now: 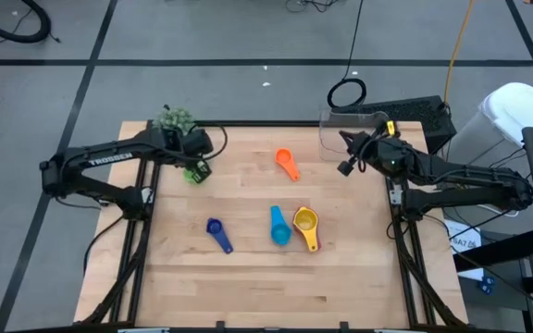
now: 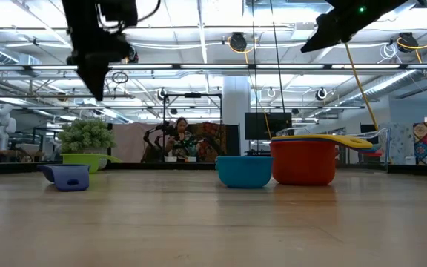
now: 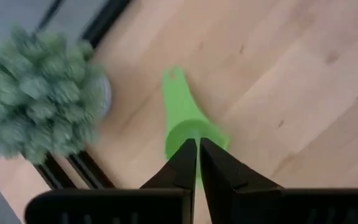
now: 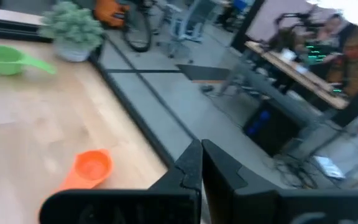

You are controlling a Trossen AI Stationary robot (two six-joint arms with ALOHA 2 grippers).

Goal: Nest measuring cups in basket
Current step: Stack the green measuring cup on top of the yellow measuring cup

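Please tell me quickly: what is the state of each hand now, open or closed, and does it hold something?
Left hand: closed, holding nothing, above the green cup.
Right hand: closed, empty, near the basket.

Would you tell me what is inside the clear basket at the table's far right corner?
The basket looks empty through its clear walls; no cup shows inside. The right gripper, shut, hangs over its near edge and covers a small part of it.

1. We see a grey floor point(image 1: 248, 37) crossed by dark lines.
2. We see bright ceiling lights point(image 2: 199, 15) over pipes.
3. We see a person point(image 2: 180, 137) seated far behind the tabletop point(image 1: 248, 277).
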